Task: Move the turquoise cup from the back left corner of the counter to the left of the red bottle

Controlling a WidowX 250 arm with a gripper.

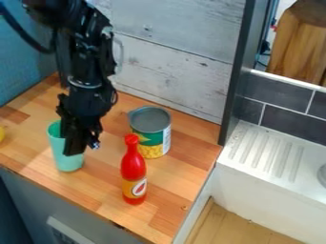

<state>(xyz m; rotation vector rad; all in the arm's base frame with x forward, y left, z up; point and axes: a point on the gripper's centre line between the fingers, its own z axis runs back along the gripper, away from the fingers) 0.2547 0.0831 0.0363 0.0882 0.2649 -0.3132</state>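
So using the corn can [151, 132] as the landmark: the teal cup [66, 159] is off to the camera's left of it and a bit toward the front edge of the wooden counter [96, 190]. The gripper [83, 147] hangs down between the two, but way closer to the cup, right up at its rim and overlapping its can-facing side. So from the gripper, the cup lies away from the can, basically right there. Its long axis looks upright to me, roughly in line with the way the gripper hangs. Only one arm here, so no debate over which is nearer. The gripper is nearly closed, but can't tell if it's got hold of the cup or just overlaps it. Red bottle [133, 170] stands upright on the camera side of the can, fwiw.
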